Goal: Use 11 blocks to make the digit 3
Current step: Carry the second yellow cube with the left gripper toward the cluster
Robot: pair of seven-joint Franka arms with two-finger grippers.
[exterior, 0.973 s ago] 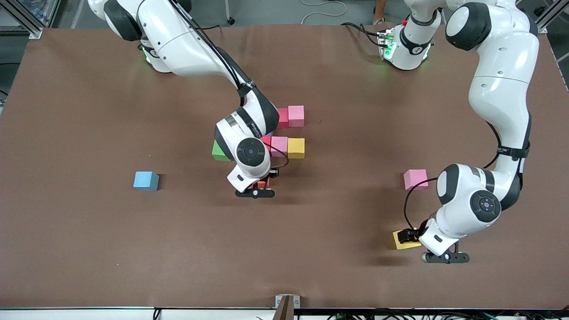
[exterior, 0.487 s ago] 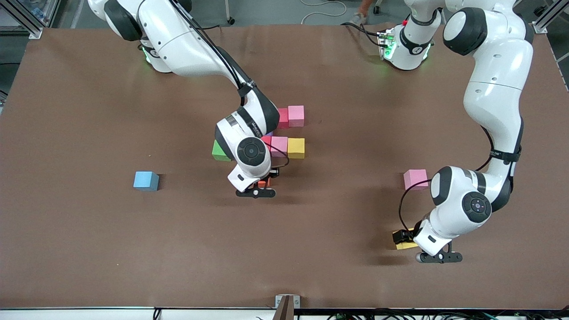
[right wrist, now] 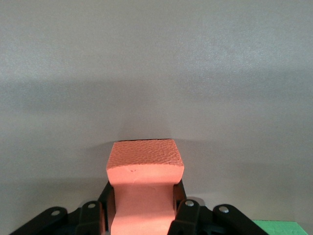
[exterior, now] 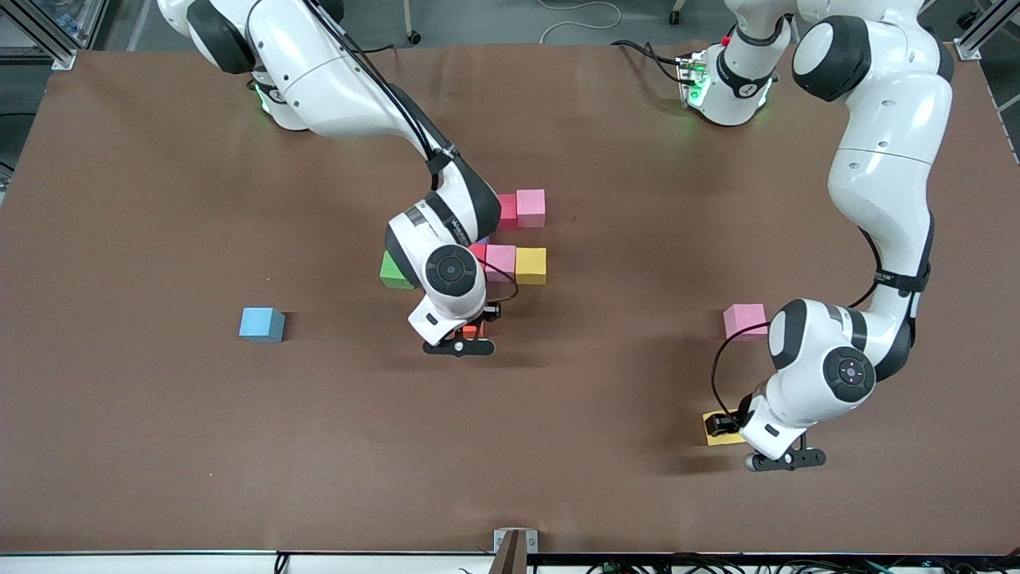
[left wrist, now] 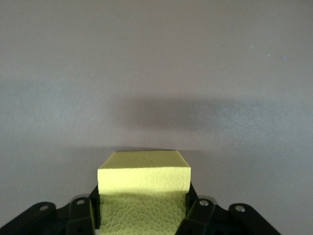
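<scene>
My left gripper is down at the table near the front camera, closing around a yellow block; in the left wrist view its fingers are on both sides of that yellow block. My right gripper is shut on an orange block, squeezed between its fingers, low over the table just nearer the camera than the cluster. The cluster holds a pink block, a red block, a second pink block and a yellow block; the right wrist hides the others.
A green cube lies beside the cluster toward the right arm's end. A light blue block lies alone farther toward that end. A pink block lies on its own beside the left arm's wrist.
The left gripper's fingers have begun closing around the yellow block, and its wrist has shifted slightly toward the right arm's end. The right arm has not moved.
</scene>
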